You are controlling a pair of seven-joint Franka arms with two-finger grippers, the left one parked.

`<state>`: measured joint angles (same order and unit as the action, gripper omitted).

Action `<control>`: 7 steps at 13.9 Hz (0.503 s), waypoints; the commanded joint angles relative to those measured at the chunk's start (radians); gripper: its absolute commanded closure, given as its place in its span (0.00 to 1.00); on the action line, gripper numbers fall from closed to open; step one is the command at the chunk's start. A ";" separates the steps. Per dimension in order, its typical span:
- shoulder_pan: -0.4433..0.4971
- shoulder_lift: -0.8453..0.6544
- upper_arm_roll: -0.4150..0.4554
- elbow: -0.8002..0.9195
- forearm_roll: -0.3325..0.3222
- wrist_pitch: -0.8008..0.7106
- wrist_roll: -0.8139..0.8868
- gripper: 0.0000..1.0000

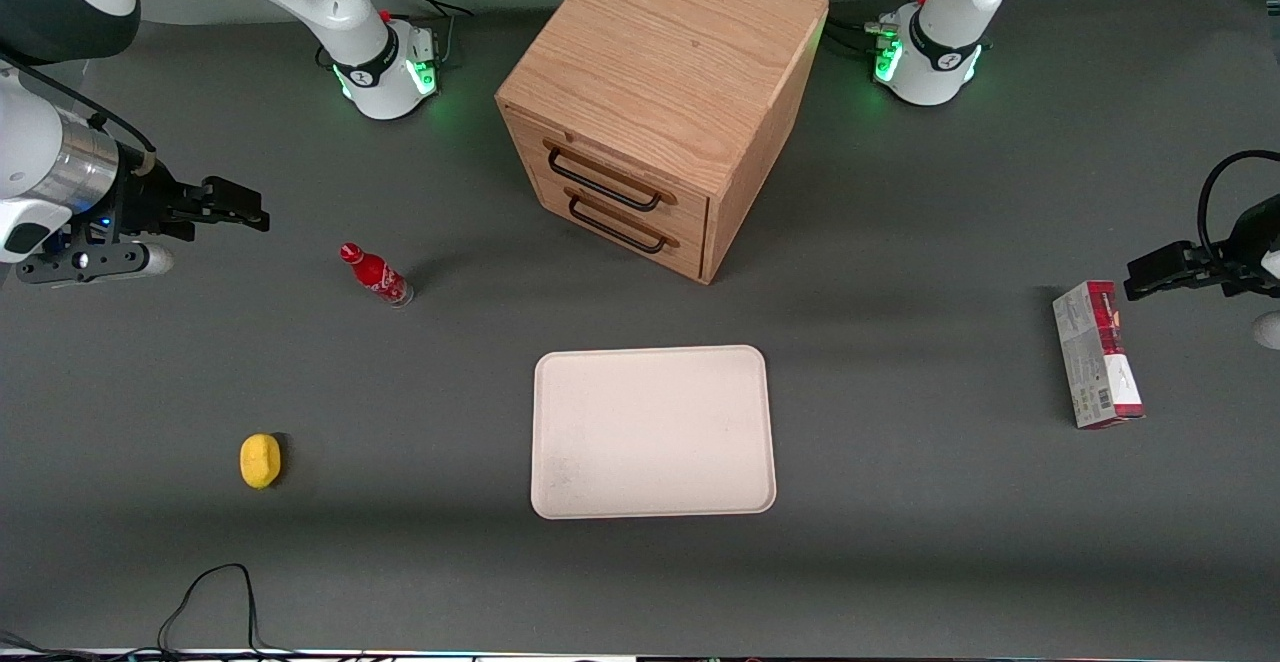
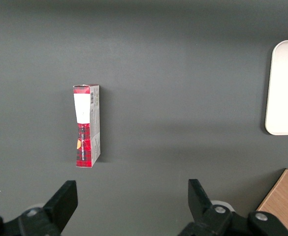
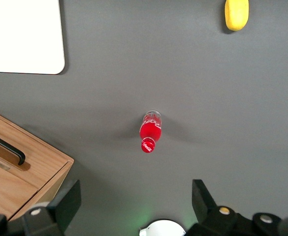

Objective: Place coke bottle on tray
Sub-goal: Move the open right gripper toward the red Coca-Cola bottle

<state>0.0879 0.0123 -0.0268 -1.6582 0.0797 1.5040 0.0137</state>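
Note:
The coke bottle (image 1: 376,275) stands upright on the grey table, a small red bottle with a red cap and a clear base; the right wrist view shows the coke bottle (image 3: 150,131) from above. The cream-white tray (image 1: 653,432) lies flat with nothing on it, nearer the front camera than the wooden drawer cabinet, and one rounded corner of the tray (image 3: 23,37) shows in the right wrist view. My gripper (image 1: 235,206) hangs high at the working arm's end of the table, apart from the bottle. The gripper (image 3: 136,199) is open, with nothing between its fingers.
A wooden cabinet (image 1: 660,102) with two black-handled drawers stands in the table's middle. A yellow lemon (image 1: 260,461) lies nearer the front camera than the bottle. A red-and-grey box (image 1: 1097,354) lies toward the parked arm's end. A black cable (image 1: 205,597) loops at the front edge.

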 commanded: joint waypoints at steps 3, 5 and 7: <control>-0.010 0.021 0.022 0.038 0.020 -0.025 0.031 0.00; -0.002 0.031 0.022 0.040 0.012 -0.027 0.034 0.00; -0.004 0.031 0.022 0.043 0.014 -0.028 0.035 0.00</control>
<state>0.0870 0.0214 -0.0081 -1.6565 0.0801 1.5038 0.0256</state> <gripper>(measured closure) 0.000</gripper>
